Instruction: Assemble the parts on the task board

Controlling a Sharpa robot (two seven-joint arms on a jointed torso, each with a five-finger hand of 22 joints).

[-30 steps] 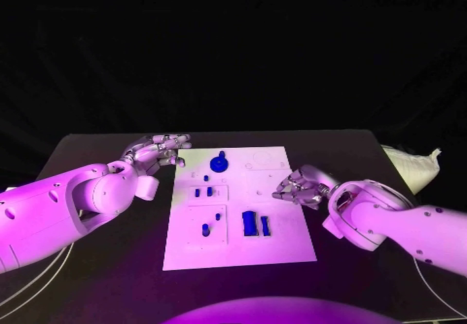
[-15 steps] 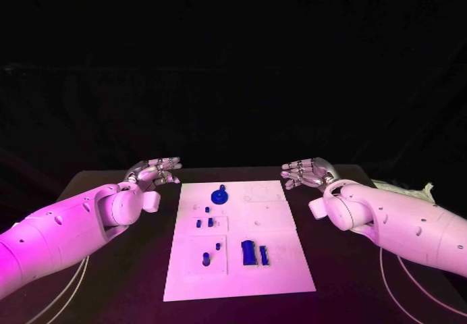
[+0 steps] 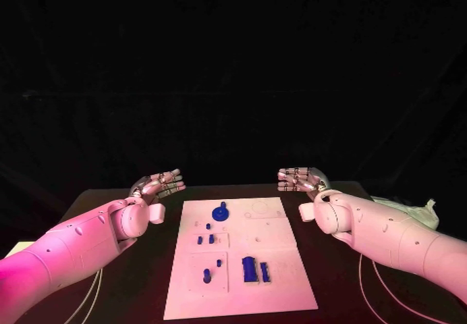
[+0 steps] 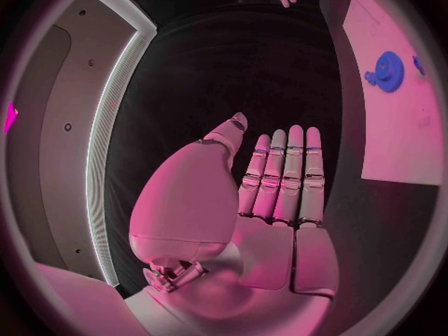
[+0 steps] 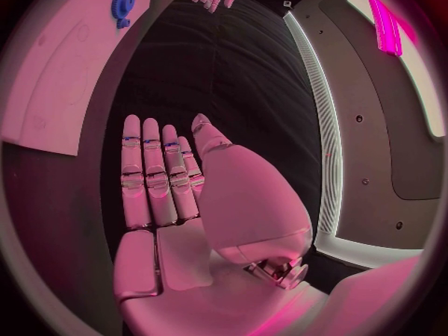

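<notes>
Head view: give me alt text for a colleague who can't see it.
Both hands, the left hand and the right hand, are raised empty on either side of the task board's far end. The board lies lengthwise on the black table, with small blue parts on it, including a round gear.

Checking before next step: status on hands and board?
Left hand open, right hand open, both off the task board. Blue parts on board, untouched. Nothing in the way.

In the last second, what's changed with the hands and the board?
The right hand lifted off the task board, where it hovered with curled fingers, and pulled back to the far right side, fingers now straight. The left hand stayed raised at the far left, holding nothing. The blue parts kept their places.
</notes>
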